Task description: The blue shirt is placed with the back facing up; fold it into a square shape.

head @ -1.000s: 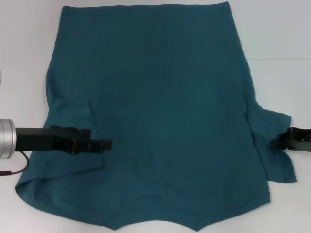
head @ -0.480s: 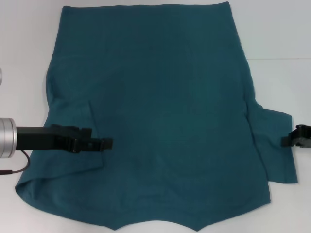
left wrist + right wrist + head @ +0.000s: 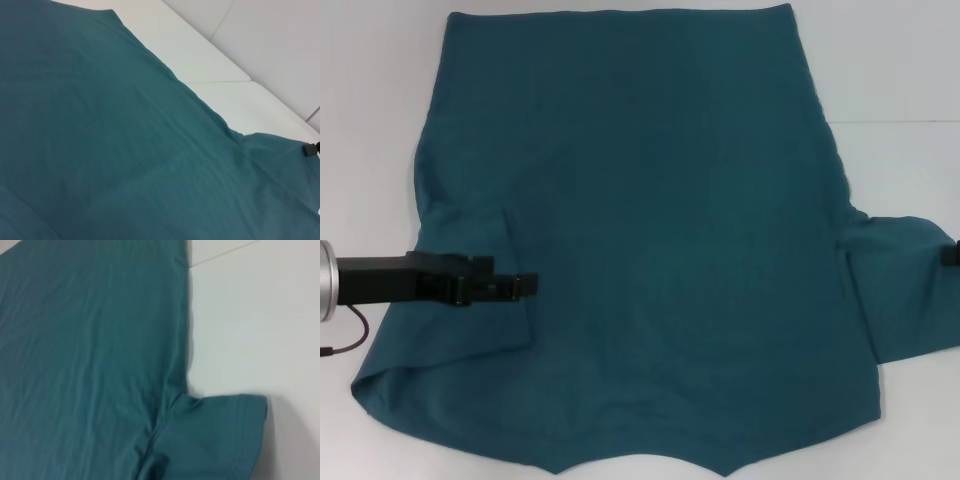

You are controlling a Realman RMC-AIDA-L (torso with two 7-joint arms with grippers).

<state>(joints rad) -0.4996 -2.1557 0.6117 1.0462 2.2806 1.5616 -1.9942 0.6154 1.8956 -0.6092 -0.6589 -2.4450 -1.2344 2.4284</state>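
The blue shirt (image 3: 650,230) lies flat, plain back up, on the white table (image 3: 900,70). Its left sleeve (image 3: 470,320) is folded in over the body. My left gripper (image 3: 528,285) lies low over that sleeve's edge with its fingers wide open. My right gripper (image 3: 954,253) is at the right border of the head view, at the end of the right sleeve (image 3: 905,290), which is stretched out sideways towards it. The left wrist view shows the shirt's back (image 3: 115,140) and the right gripper's tip (image 3: 311,149). The right wrist view shows the right sleeve (image 3: 220,440).
The shirt's hem (image 3: 620,12) lies at the far side and its collar edge (image 3: 640,462) at the near edge of the table. A seam in the table (image 3: 895,122) runs on the right. Bare white table lies on both sides of the shirt.
My right gripper has moved right, almost out of the head view, and the right sleeve has stretched out flat with it. My left gripper has drawn back a little to the left.
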